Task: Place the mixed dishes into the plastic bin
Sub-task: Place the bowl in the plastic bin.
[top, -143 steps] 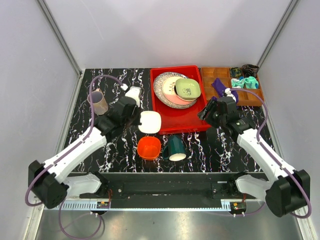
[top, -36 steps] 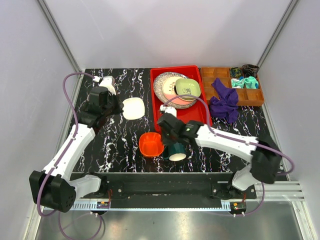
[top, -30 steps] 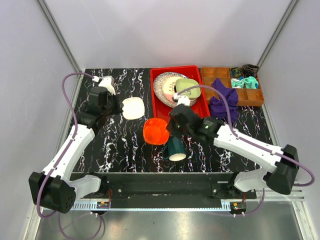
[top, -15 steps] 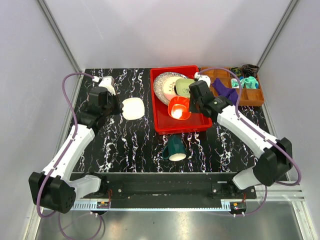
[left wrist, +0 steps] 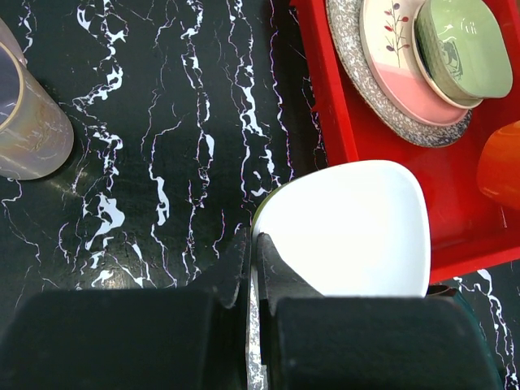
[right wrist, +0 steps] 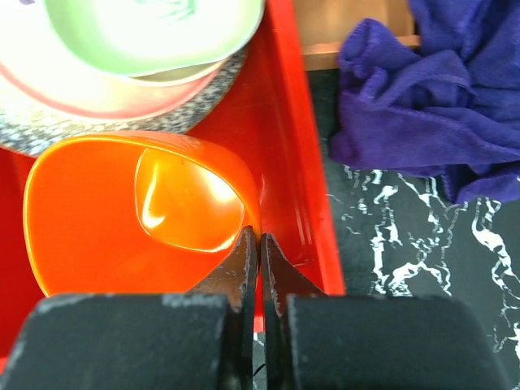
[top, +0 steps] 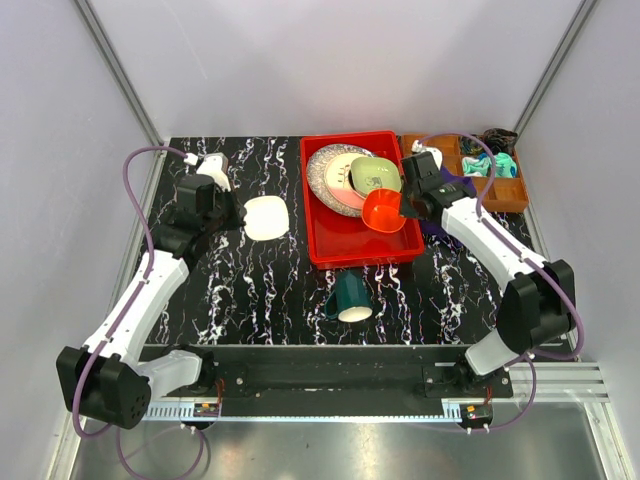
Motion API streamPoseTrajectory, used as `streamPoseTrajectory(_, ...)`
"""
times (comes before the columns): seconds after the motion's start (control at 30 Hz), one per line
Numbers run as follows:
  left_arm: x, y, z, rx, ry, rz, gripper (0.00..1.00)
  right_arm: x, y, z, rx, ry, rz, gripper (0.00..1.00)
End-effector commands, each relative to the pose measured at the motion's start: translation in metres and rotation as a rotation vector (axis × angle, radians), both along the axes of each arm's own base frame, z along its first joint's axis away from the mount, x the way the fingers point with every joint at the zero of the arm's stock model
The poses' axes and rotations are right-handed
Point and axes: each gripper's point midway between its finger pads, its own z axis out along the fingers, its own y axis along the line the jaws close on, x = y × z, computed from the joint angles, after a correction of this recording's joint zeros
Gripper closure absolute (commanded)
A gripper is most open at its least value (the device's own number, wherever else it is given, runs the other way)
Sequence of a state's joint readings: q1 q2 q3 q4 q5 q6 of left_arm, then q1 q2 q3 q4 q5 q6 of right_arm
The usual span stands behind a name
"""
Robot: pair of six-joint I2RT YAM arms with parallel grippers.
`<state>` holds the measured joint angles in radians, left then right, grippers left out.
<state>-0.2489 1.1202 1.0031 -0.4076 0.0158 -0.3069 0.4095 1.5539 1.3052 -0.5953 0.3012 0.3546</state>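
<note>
The red plastic bin (top: 352, 248) holds a speckled grey plate (top: 322, 178), a pink-cream plate (left wrist: 388, 61) and a light green bowl (top: 376, 175), stacked. My right gripper (top: 402, 207) is shut on the rim of the orange bowl (top: 383, 210), tilted above the bin's right side. My left gripper (top: 243, 213) is shut on the rim of the white plate (top: 267, 217), left of the bin. The dark green mug (top: 350, 295) lies on its side in front of the bin. The mauve cup (left wrist: 28, 122) stands at the far left.
A brown compartmented tray (top: 497, 190) with teal cloths (top: 490, 165) sits right of the bin. A purple cloth (right wrist: 439, 97) lies partly on it, close to my right wrist. The black marbled table (top: 250, 290) is walled in by grey panels.
My right gripper picked up the orange bowl from the table's front and carried it back and right above the bin's right side. The left arm has moved left with the plate.
</note>
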Motion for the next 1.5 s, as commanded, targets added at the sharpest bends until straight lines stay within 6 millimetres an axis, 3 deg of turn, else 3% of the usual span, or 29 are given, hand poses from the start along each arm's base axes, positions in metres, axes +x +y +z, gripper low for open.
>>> streamPoseTrajectory(0.0,0.003,-0.002,0.015,-0.025,-0.065,-0.011,1.0,0.012,-0.008,0.0,0.013,-0.032,-0.02,1.0)
streamPoseTrajectory(0.4,0.003,-0.003,0.013,-0.03,-0.057,-0.016,1.0,0.005,-0.024,-0.042,-0.032,0.065,-0.059,1.0)
streamPoseTrajectory(0.73,0.004,-0.007,0.011,-0.037,-0.051,-0.027,1.0,-0.001,-0.037,-0.06,-0.036,0.107,-0.116,1.0)
streamPoseTrajectory(0.8,0.003,-0.008,0.009,-0.041,-0.045,-0.031,1.0,-0.001,-0.037,-0.061,-0.033,0.109,-0.121,0.9)
streamPoseTrajectory(0.83,0.003,-0.008,0.008,-0.044,-0.041,-0.033,1.0,-0.002,-0.037,-0.063,-0.032,0.114,-0.124,0.79)
streamPoseTrajectory(0.9,0.003,-0.008,0.007,-0.044,-0.038,-0.034,1.0,-0.002,-0.038,-0.062,-0.027,0.111,-0.131,0.68)
streamPoseTrajectory(0.93,0.003,-0.009,0.008,-0.04,-0.042,-0.04,1.0,-0.002,-0.039,-0.06,-0.024,0.107,-0.135,0.59)
streamPoseTrajectory(1.07,0.004,-0.006,0.009,-0.018,-0.033,-0.037,1.0,-0.002,-0.044,-0.049,-0.021,0.07,-0.167,0.46)
streamPoseTrajectory(1.2,0.006,-0.015,0.016,-0.03,-0.044,-0.072,1.0,-0.008,-0.052,-0.023,0.0,-0.008,-0.219,0.43)
streamPoseTrajectory(1.27,0.009,-0.024,0.02,-0.027,-0.046,-0.092,1.0,-0.011,-0.058,0.002,0.022,-0.089,-0.251,0.42)
streamPoseTrajectory(1.47,0.017,-0.099,0.03,0.038,-0.075,-0.261,1.0,-0.028,-0.073,0.045,0.055,-0.229,-0.294,0.4)
